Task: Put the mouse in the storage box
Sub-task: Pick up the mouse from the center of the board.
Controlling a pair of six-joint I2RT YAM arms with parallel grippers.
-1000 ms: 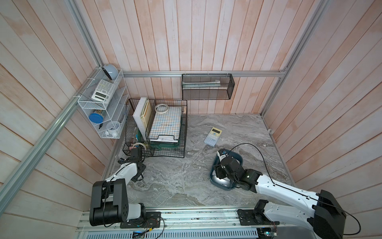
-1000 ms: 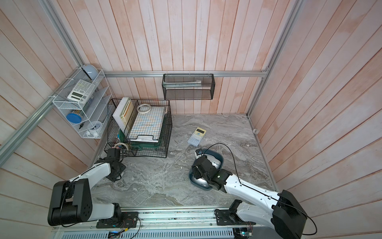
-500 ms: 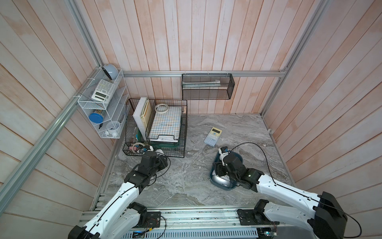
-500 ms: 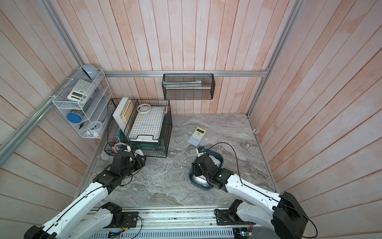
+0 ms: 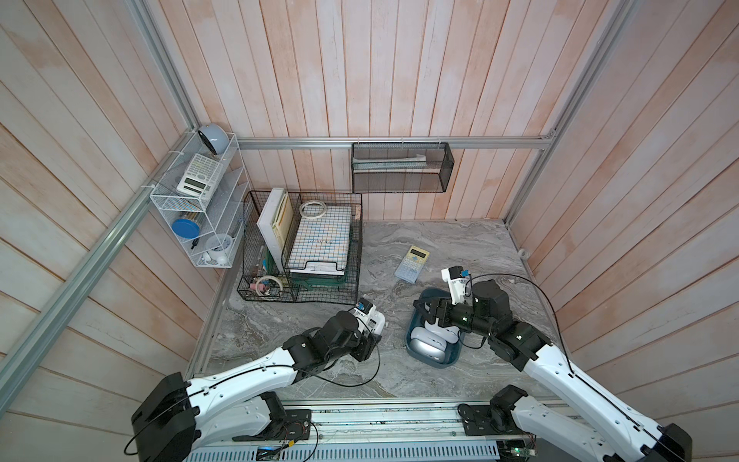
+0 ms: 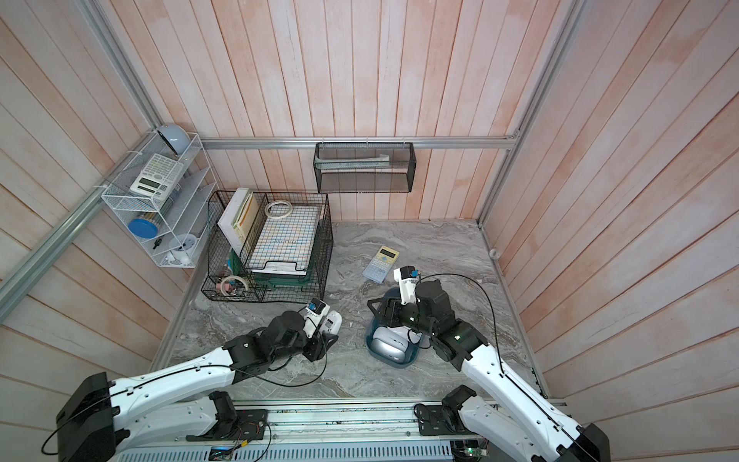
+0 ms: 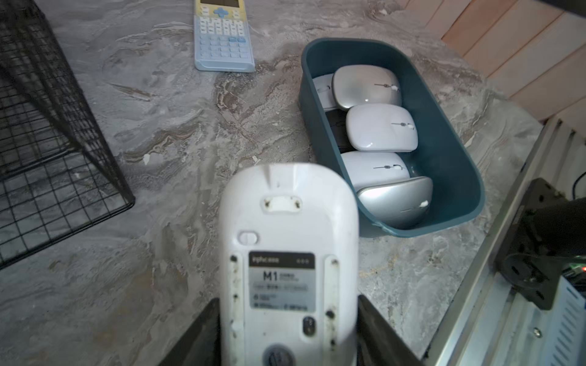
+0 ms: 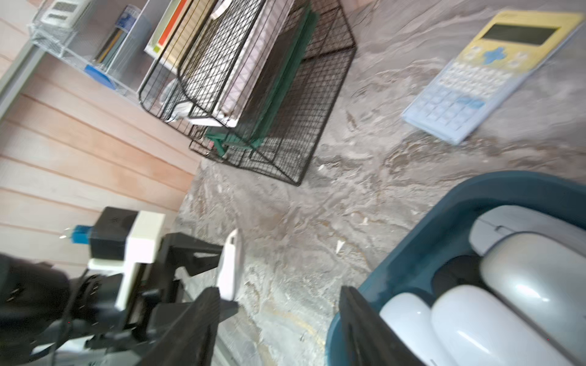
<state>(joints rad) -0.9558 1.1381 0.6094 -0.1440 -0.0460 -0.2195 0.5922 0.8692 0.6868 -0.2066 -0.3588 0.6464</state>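
Note:
My left gripper (image 7: 287, 329) is shut on a white mouse (image 7: 285, 221), gripped by its sides with the labelled underside facing the wrist camera. In both top views the mouse (image 5: 378, 320) (image 6: 334, 322) hangs over the marble floor, left of the storage box and apart from it. The storage box (image 5: 440, 362) (image 6: 396, 363) (image 7: 450, 152) is a teal tub holding several white and silver mice (image 7: 380, 130). My right gripper (image 5: 430, 310) (image 8: 279, 298) stands open and empty over the box's far left rim (image 8: 444, 228). The held mouse (image 8: 230, 269) shows edge-on in the right wrist view.
A yellow-and-blue calculator (image 5: 412, 264) lies on the floor just beyond the box. A black wire basket (image 5: 300, 248) with books and tape stands at the back left. A white wire shelf (image 5: 200, 208) and a black mesh tray (image 5: 400, 168) hang on the walls.
My left arm has swung from the left wall, past the wire basket, out to the middle of the floor toward the box. My right gripper stays over the box.

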